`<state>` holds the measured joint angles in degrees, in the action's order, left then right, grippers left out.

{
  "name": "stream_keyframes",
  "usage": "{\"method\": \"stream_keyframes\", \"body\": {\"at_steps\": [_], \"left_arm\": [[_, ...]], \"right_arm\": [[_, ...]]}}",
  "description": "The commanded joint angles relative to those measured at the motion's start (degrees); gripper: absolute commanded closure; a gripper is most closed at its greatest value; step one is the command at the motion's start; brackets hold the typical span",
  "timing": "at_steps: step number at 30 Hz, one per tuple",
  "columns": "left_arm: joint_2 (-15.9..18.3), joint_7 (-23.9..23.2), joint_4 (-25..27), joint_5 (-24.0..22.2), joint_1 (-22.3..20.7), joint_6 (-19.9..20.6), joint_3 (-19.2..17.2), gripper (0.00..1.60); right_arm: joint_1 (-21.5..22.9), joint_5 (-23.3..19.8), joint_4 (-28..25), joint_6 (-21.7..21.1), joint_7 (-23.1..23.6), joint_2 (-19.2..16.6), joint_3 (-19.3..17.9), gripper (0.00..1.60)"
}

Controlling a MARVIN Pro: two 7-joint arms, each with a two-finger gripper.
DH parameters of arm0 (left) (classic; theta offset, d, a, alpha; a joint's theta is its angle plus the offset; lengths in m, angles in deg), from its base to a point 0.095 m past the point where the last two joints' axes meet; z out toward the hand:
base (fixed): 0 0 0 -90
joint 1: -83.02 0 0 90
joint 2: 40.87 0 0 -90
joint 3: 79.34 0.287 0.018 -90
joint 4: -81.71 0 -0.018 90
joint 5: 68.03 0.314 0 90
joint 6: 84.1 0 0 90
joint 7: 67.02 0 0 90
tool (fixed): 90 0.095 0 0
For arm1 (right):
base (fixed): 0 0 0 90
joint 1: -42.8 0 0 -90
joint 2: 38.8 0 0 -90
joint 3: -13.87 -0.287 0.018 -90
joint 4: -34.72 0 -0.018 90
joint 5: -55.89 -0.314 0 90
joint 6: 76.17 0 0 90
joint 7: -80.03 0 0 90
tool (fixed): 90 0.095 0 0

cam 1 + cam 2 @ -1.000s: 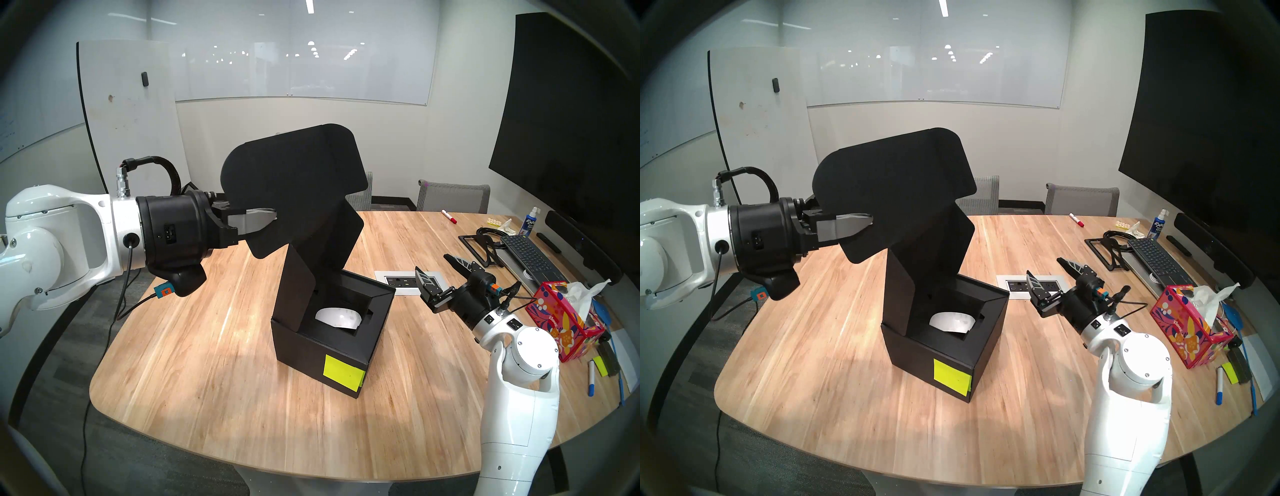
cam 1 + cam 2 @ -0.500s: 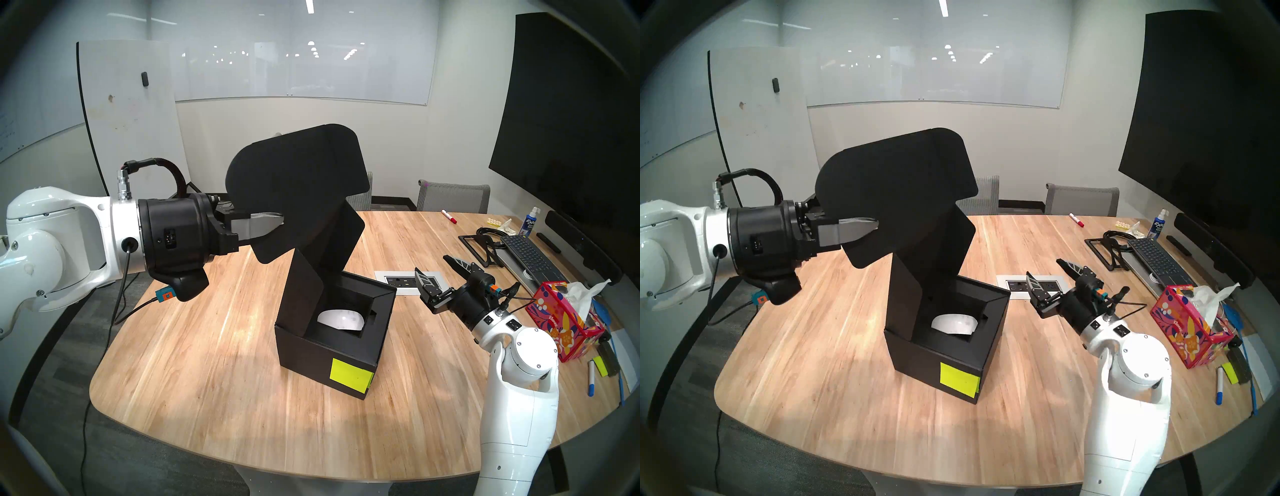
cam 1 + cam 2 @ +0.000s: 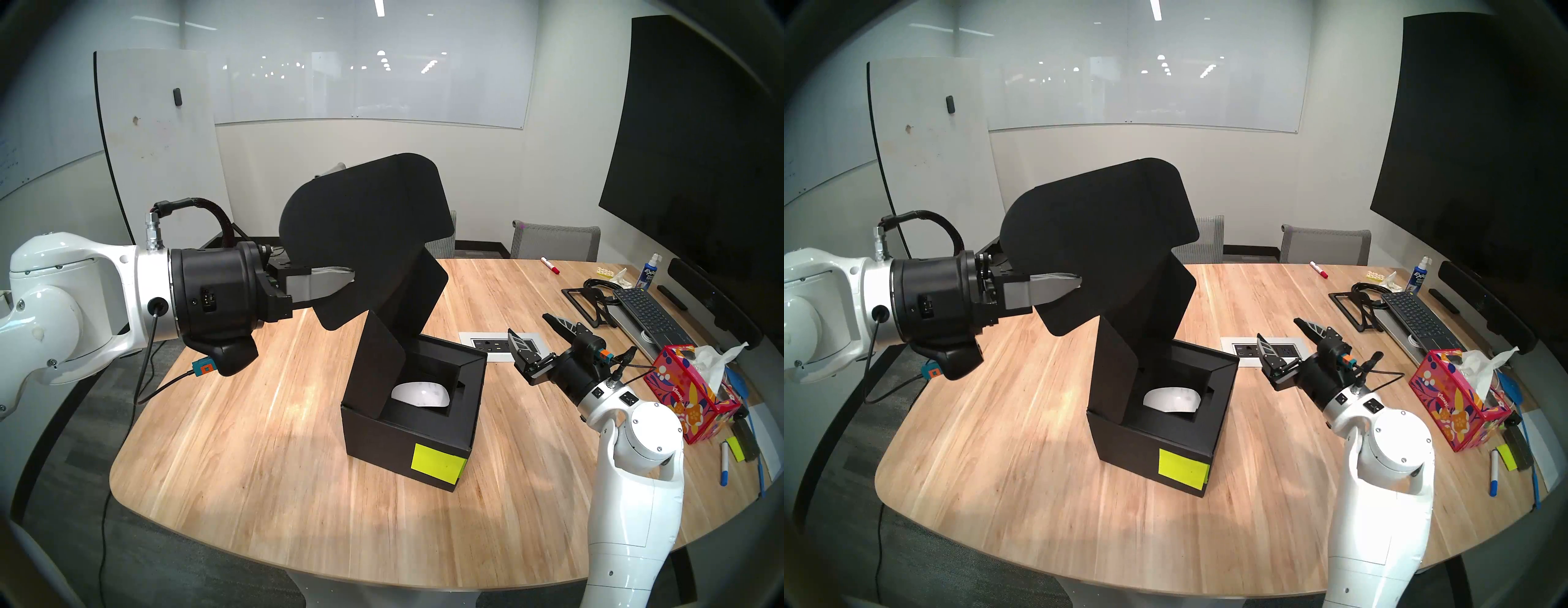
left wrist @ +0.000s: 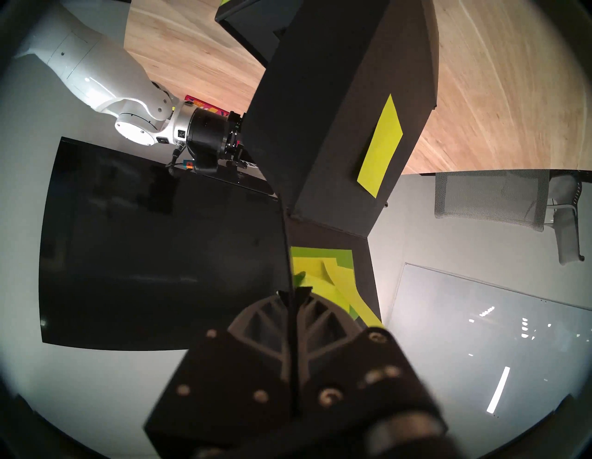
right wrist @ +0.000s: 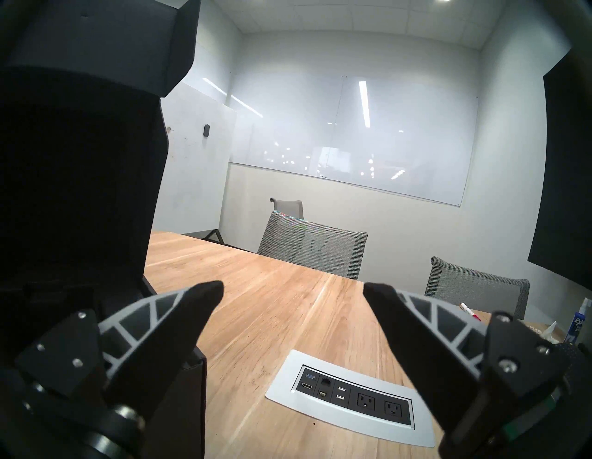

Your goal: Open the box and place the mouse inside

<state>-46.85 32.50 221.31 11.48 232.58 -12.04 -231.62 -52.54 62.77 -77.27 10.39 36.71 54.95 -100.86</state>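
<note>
The box (image 3: 407, 429) stands near the middle of the wooden table (image 3: 254, 446), its flap lid (image 3: 365, 237) swung up and back so the cavity lies open to the head camera, and the mouse (image 3: 420, 394) already sits inside, cradled in the black insert with its white back showing. The left gripper (image 3: 339, 278) is clamped on the edge of the lid's side flap; in the left wrist view its two fingers (image 4: 320, 315) meet flat on the thin black card with yellow-green sticky notes (image 4: 323, 275) just beyond them. The right gripper (image 3: 536, 335) hangs beside the box on its right, jaws spread wide and holding nothing, above the table's power outlet panel (image 5: 352, 399). The box looks like light, thin cardboard: stiff enough to keep its cube shape, but the lid bends at its creases and its body seems liable to slide or tip when the flap is pulled, so any pull ought to follow the hinge's arc. The flap edge now pinched seems the sound place to hold it, since the walls are too broad for the jaws. The mouse appears smooth, hard and rounded, light but slippery; were it to need reseating, a grip across its narrower flanks would probably serve better than on the domed back. Placement looks all but done, with releasing or lowering the lid apparently what remains
</note>
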Motion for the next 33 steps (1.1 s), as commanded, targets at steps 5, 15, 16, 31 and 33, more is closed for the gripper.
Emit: {"method": "stream_keyframes", "body": {"at_steps": [5, 15, 16, 31, 33], "left_arm": [[0.12, 2.26, 0.4, 0.18, -0.06, -0.49, 1.16, 1.6], [0.12, 3.68, 0.4, 0.61, -0.26, -0.44, 2.43, 1.6], [0.12, 3.77, 0.4, 0.64, -0.28, -0.43, 2.52, 1.6], [0.12, 5.47, 0.4, 1.16, -0.49, -0.32, 4.59, 1.6], [0.12, 5.66, 0.4, 1.2, -0.51, -0.3, 4.89, 1.6]], "right_arm": [[0.69, -0.18, -0.9, 0.25, -0.04, -0.15, -0.02, 0.0], [1.39, -0.03, -1.11, 0.24, -0.32, -0.71, -0.69, 0.0], [1.48, 0.01, -1.12, 0.22, -0.35, -0.83, -0.82, 0.0], [1.06, 0.86, 0.04, -0.54, -0.4, -2.67, -4.1, 0.0], [1.01, 0.98, 0.18, -0.67, -0.19, -2.93, -4.29, 0.0]]}}
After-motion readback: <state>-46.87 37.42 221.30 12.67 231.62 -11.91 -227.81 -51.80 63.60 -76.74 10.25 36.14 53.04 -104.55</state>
